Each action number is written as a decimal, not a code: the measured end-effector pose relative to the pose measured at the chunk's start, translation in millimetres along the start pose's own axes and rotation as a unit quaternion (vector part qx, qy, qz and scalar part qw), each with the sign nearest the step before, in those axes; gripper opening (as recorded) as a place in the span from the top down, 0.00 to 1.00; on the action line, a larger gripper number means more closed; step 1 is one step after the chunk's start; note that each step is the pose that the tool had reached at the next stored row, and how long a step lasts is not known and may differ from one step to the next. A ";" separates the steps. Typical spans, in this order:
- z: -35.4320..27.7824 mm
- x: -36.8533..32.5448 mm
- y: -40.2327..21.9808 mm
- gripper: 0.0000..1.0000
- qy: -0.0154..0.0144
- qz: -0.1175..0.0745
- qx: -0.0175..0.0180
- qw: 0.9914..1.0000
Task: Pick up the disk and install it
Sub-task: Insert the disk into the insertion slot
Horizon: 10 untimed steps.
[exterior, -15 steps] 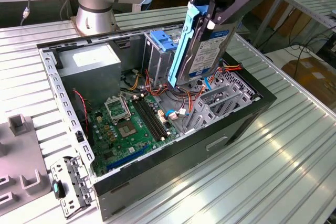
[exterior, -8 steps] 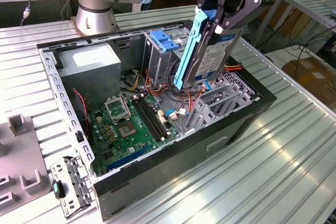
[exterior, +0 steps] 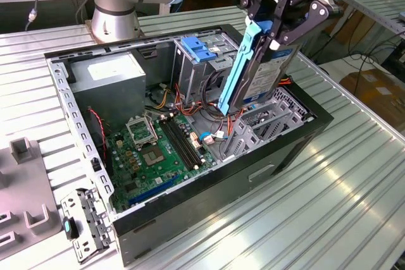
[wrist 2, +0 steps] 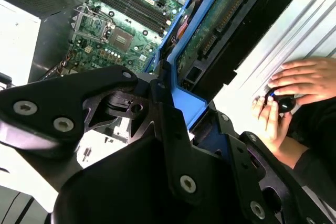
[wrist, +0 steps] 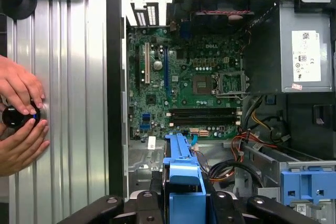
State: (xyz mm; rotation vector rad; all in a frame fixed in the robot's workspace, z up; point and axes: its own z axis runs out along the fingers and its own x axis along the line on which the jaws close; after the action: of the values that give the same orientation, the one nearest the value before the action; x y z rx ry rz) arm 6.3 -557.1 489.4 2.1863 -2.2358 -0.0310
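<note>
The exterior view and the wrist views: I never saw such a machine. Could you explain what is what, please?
This is a robot arm with a gripper, a mechanical clamp. The exterior view comes from a camera off the arm; both wrist views come from cameras riding on the arm. On the ribbed metal table lies an open computer case, its motherboard exposed. The gripper is shut on the disk, a hard drive with blue rails, held tilted above the case. Beside the case, a person's hands touch a black knob.

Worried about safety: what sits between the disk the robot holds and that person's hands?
In the first wrist view, the computer case's black side wall and bare ribbed table lie between the disk and the person's hands.
</note>
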 end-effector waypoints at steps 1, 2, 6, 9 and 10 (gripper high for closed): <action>1.0 1.1 -2.7 0.63 0.000 0.000 0.000 1.000; 1.4 1.6 -4.3 0.63 0.001 0.000 0.000 1.000; 3.8 3.2 -14.2 0.63 0.004 0.000 0.000 1.000; 5.8 3.2 -25.8 0.63 0.005 0.000 0.000 1.000; 6.4 3.1 -29.1 0.63 0.006 0.000 0.000 1.000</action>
State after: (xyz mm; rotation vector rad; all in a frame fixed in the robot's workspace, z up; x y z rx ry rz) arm 35.2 -560.8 482.4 2.1808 -2.2305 -0.0185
